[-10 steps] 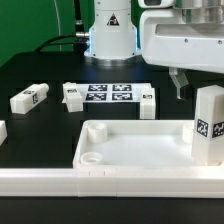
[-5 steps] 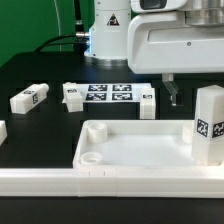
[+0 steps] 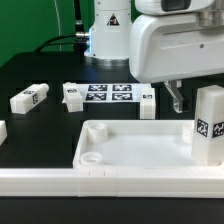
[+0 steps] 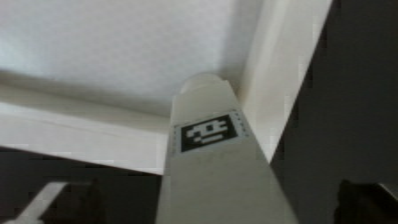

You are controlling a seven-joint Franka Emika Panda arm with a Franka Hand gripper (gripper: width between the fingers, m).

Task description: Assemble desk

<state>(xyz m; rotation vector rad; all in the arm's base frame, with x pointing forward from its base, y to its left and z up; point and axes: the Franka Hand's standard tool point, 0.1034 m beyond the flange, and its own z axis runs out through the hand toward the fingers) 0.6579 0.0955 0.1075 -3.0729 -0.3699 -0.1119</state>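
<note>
At the tray's [image 3: 140,152] 3 o'clock corner I judge one leg [image 3: 207,122] fitted, loose legs [image 3: 30,98] lying on the tabletop [image 3: 45,70], end effector [image 3: 174,97] apart.

The exterior camera is sitting low, just off the tabletop's [image 3: 130,150] near rim, and is looking across it toward the robot base [image 3: 110,35] behind. The wrist camera is hanging close above the tabletop [image 4: 125,50], peering down along the upright leg [image 4: 217,170]. Both views are sharing the upright leg [image 3: 208,122] and the tabletop around it.
</note>
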